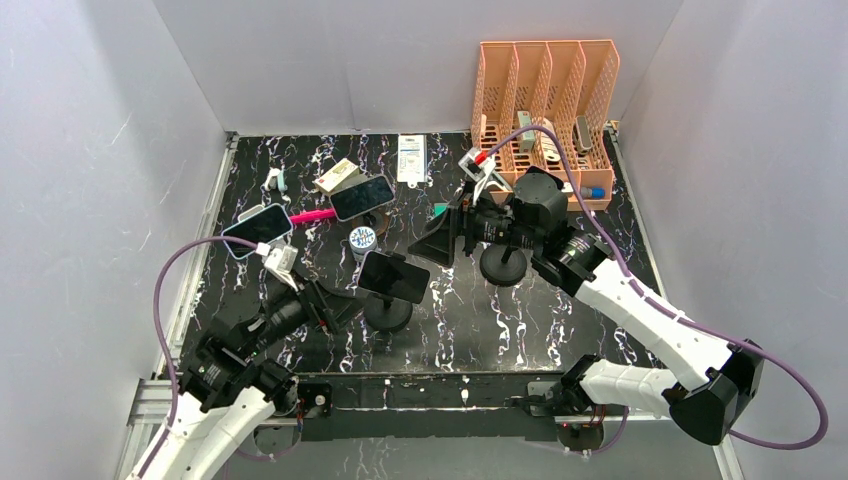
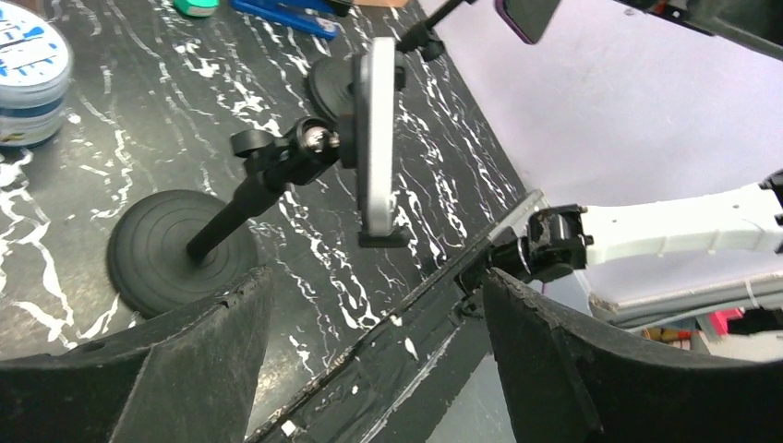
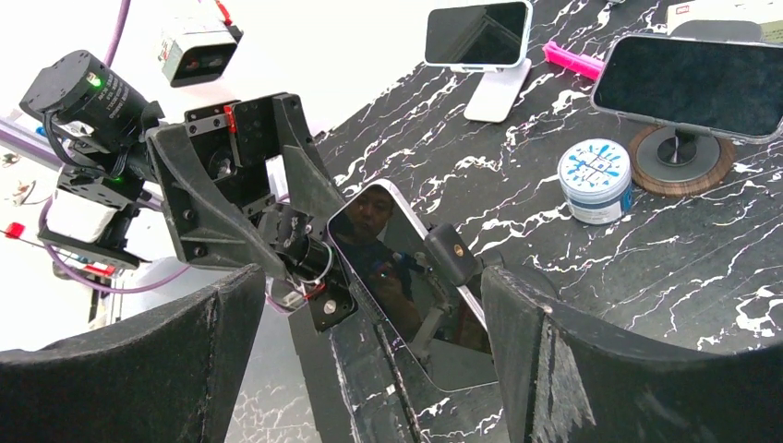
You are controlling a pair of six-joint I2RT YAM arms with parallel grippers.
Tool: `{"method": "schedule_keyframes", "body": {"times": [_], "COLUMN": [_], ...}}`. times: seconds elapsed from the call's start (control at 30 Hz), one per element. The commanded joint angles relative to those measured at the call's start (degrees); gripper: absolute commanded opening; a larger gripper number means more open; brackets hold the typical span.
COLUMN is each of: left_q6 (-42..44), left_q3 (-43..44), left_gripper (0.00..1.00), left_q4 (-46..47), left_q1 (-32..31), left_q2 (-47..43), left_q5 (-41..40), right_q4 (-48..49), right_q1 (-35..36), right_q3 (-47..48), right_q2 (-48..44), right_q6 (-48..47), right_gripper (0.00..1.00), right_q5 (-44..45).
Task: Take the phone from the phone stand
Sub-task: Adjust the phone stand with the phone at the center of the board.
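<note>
I have the left gripper (image 1: pixel 345 302) stretched low beside the phone (image 1: pixel 394 276), jaws wide apart. The right gripper (image 1: pixel 428 244) faces it, fingers likewise spread.

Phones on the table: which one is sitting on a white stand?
The phone farthest left in the overhead view; its white stand is unlike the wooden base and black stands holding the others.

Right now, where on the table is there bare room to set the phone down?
Bare tabletop at the near edge, between the centre black stand's base and the right arm. Crowded at back left: white-stand phone, pink marker, wooden-stand phone, blue tin.
</note>
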Motion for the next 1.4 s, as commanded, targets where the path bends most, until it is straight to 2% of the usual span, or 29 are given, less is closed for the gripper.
{"method": "schedule_keyframes", "body": {"times": [0.0, 0.23, 0.43, 0.77, 1.0, 1.37], "left_q6": [2.0, 2.3, 2.6, 1.4, 0.5, -0.4], "left_q3": [-0.6, -1.9, -3.3, -4.8, -5.3, -5.7], "left_gripper": [0.78, 0.77, 0.74, 0.66, 0.51, 0.54], "left_q4": [6.6, 12.7, 15.7, 19.5, 21.0, 23.6], "left_q1": [-0.1, -0.1, -0.1, -0.1, -0.1, -0.1], "left_q2": [5.6, 11.1, 12.5, 15.7, 17.6, 20.9], "left_q5": [8.3, 8.8, 9.4, 12.4, 14.0, 16.9], "right_q4": [3.7, 3.5, 1.8, 1.4, 1.1, 0.3], "right_q1": [0.6, 0.8, 0.8, 0.8, 0.8, 0.8], "right_q3": [1.1, -0.2, -1.1, -1.9, -2.6, -2.6], "right_q2": [-0.5, -2.1, -3.5, -5.0, -5.2, -5.8], "right_q6": [-0.7, -0.5, -1.1, -0.4, -0.3, -0.6], "right_gripper": [0.94, 0.94, 0.94, 0.94, 0.94, 0.95], "right_q5": [1.4, 2.9, 4.2, 4.8, 5.0, 5.3]}}
